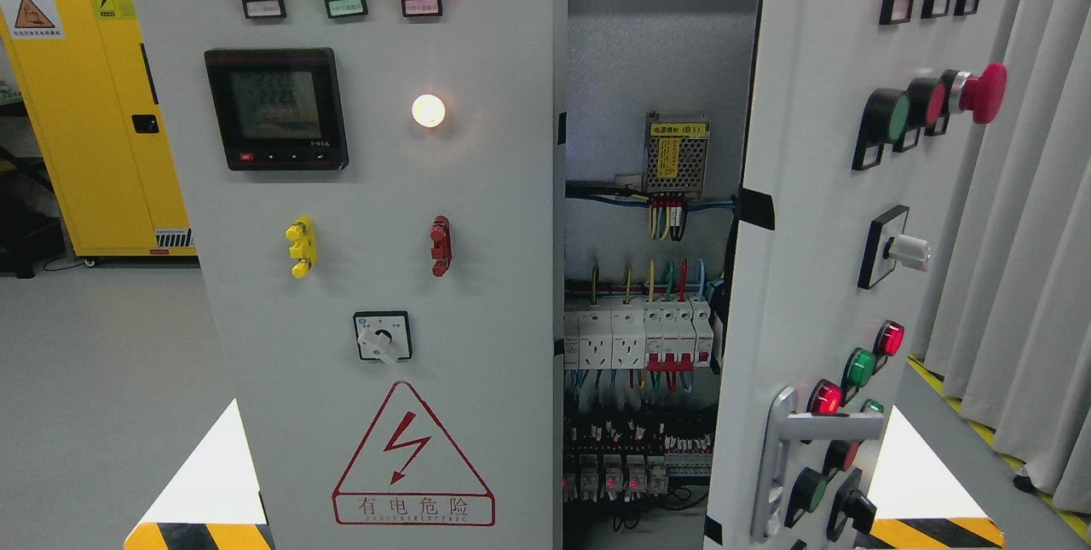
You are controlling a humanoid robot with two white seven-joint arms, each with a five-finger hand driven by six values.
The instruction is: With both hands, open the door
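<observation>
You had one view only, from the head camera, facing straight at the electrical cabinet (375, 277) at close range, tilted slightly down. It looked into the gap past the swung-open right door (818, 277); a yellow cabinet (94, 107) sat far left, curtains (1023, 234) right.

Neither arm nor either robot hand shows anywhere in the head view.
</observation>
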